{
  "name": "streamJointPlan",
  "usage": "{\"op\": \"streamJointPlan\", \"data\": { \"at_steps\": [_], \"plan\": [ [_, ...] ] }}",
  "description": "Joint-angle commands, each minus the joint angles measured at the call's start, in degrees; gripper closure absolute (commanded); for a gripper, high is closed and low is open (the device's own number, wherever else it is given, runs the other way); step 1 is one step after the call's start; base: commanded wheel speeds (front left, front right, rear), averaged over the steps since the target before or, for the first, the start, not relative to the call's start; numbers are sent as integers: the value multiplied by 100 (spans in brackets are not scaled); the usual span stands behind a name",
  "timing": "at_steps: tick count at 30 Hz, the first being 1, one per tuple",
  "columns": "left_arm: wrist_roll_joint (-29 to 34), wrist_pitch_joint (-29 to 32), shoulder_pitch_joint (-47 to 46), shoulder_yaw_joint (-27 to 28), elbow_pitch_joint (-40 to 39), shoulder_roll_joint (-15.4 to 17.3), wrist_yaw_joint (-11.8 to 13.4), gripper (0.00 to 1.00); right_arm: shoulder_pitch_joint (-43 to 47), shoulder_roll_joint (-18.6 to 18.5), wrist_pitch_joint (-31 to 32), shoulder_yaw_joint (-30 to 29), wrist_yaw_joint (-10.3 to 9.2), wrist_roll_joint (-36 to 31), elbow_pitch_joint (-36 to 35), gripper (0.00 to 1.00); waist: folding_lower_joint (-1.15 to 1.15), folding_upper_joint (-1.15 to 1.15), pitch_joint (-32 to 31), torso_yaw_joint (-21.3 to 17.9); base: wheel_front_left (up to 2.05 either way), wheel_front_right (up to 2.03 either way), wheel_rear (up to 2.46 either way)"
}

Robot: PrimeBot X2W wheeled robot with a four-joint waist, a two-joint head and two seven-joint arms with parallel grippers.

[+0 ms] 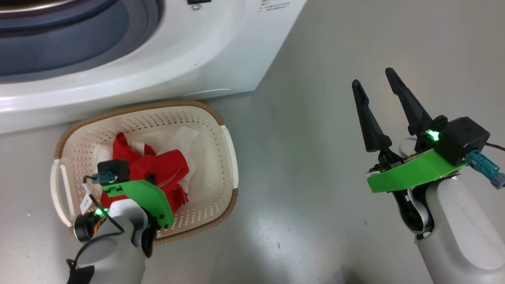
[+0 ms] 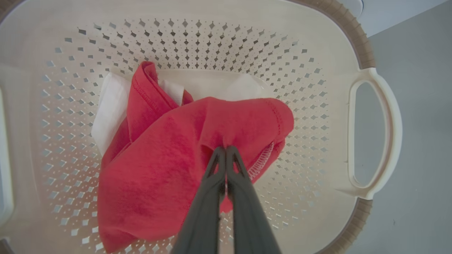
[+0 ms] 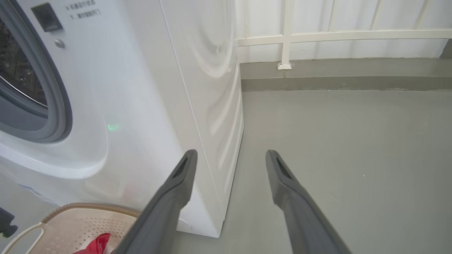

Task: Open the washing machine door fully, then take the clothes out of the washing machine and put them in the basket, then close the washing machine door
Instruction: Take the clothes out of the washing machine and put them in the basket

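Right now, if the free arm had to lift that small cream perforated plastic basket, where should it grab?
Probably the white loop handle on the right side of the basket, nearest the right gripper. Come from above, one finger through the slot, the other outside: the bar is thin, while the walls are wide and sloping.

Bright, even light. Shiny glare on floor (image 1: 272, 234) and washing machine (image 3: 212, 53) side. Soft shadows. Near fingers (image 2: 203, 215) blurry. Wrist views bend at edges.
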Motion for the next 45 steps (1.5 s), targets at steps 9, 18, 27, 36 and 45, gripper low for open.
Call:
{"op": "streamJointPlan", "data": {
  "at_steps": [9,18,27,36,45],
  "plan": [
    [-141,-509,-77,-34,87,154,-36,0,54,46,-36,78,43,-21,-79,0,0,0,-190,43,0,0,0],
    [-146,-980,166,-28,-12,243,-213,0,201,63,-36,89,43,-39,8,0,0,0,-787,215,0,0,0],
    [48,-1025,1049,465,-1546,416,14,0,450,104,-36,96,43,-71,124,0,0,0,-1522,371,0,0,0],
    [716,-1026,2248,1020,-3478,444,128,0,744,161,-36,16,43,-125,188,0,0,0,-2152,450,0,0,0],
    [1377,-1026,3397,1585,-5327,359,173,0,1046,210,-36,-89,43,-229,197,0,0,0,-2710,363,0,0,0]
  ]
}}
